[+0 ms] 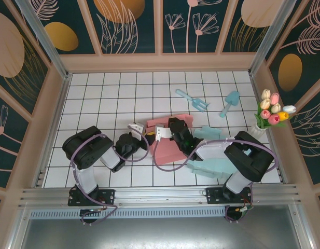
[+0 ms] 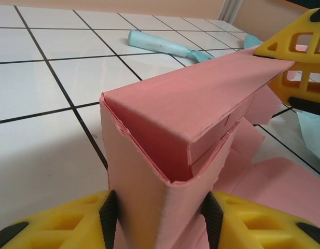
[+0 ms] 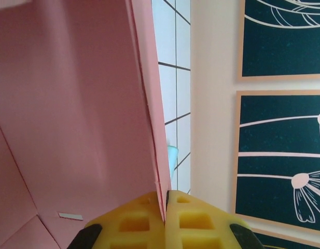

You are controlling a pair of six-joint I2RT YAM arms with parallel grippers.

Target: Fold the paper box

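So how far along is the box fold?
Partway. Done: one end of the pink box is creased into an upright corner. In hand: left gripper clamps that corner, right gripper pinches a panel edge. Left: flaps lie flat, box unclosed.

Black jointed arms [image 1: 88,149], purple cables [image 1: 167,168]; yellow lattice pincer fingers [image 2: 56,224], black pads [image 2: 109,218].

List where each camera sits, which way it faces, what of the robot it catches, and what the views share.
Top external: above and behind the bases, looking down on the table; left arm, right arm, paper box.
Left wrist: low, facing across the table; left tool clamps a box wall.
Right wrist: facing the wall panels; right tool pinches a box sheet.
Shared: the paper box; left wrist also catches the right tool's yellow finger.
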